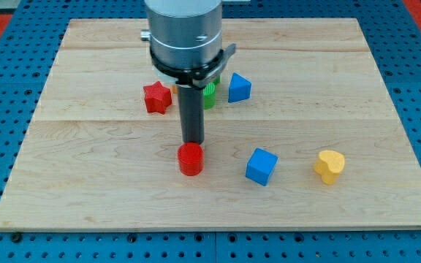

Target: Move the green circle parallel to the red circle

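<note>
The red circle (191,159), a short red cylinder, stands on the wooden board (86,146) below centre. My tip (192,142) is at the red circle's top edge, right behind it and seemingly touching. A green block (210,96) shows partly behind the rod, at the view's upper middle; its shape is mostly hidden by the arm.
A red star block (156,97) lies left of the rod. A blue block (239,88) lies right of the green one. A blue cube (261,166) and a yellow heart block (330,166) lie at the lower right. A bit of orange shows by the rod.
</note>
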Motion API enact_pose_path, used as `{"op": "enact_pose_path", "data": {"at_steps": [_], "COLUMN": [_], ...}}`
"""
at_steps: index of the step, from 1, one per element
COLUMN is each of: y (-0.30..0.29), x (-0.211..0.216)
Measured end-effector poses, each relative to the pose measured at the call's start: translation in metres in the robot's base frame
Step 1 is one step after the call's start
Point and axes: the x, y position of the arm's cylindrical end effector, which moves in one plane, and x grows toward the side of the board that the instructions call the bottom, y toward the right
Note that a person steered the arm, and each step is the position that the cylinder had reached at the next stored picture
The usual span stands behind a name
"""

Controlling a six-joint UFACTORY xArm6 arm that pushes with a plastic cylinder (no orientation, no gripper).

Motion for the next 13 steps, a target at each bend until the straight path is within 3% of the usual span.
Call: {"op": "enact_pose_path", "data": {"at_steps": [1, 2, 3, 4, 5, 6, 8, 9, 10, 13], "y": [-0.006, -0.008, 0.023, 0.12, 0.162, 0.113, 0.006, 0.001, 0.025, -0.12], "x": [0.018, 0.0, -0.043, -0.06, -0.097, -0.129, -0.084, -0.068, -0.08, -0.06]}}
